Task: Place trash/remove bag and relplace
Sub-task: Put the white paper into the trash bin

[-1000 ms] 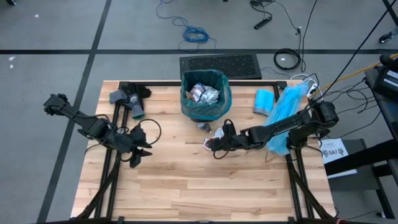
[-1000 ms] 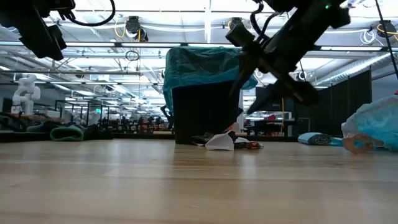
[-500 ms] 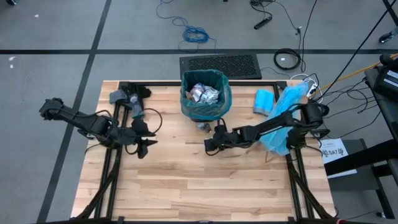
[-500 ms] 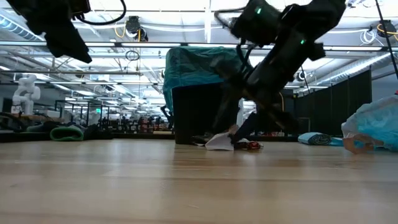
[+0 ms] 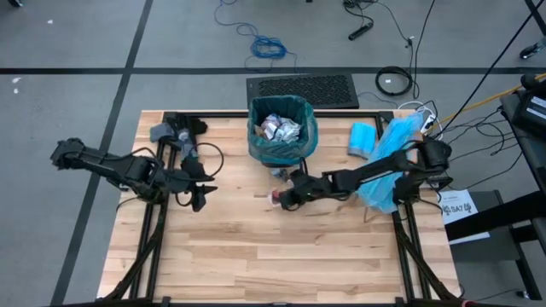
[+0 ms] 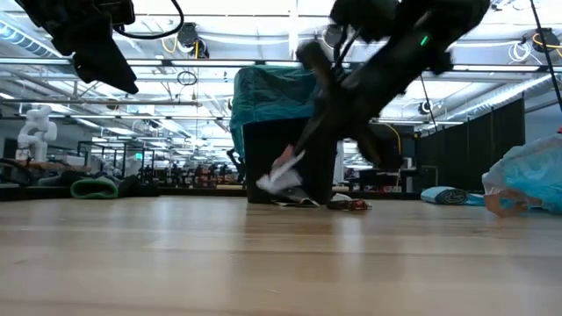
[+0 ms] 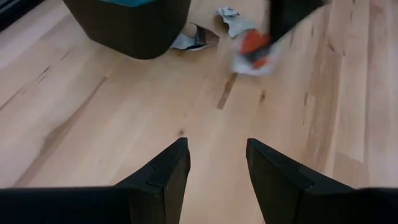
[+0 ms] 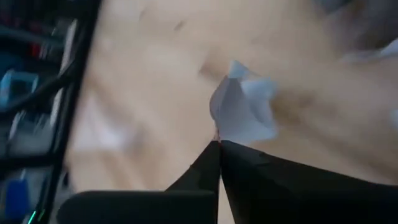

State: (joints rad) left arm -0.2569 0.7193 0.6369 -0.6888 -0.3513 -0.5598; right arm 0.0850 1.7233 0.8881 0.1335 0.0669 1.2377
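While holding a white scrap (image 8: 244,111) pinched between closed fingertips, hanging just off the counter (image 5: 256,256) in front of the bin (image 5: 281,128): the right gripper (image 5: 279,199), lifting its piece clear of the wood in the low view. Lying back and slightly right from that gripper, the teal bag (image 5: 305,136) lining the bin, its mouth open upward and already heaped with wrappers (image 5: 280,128). Resting on the counter at the bin's foot, a few more scraps (image 6: 307,201), between gripper and bin. Hovering well to the left over the counter, the left gripper (image 5: 201,194), fingers parted and empty, pointing toward the same spot. Sitting nearer the bin by far, the right arm; judging from this, needing to rise above the rim before travelling back over the opening.
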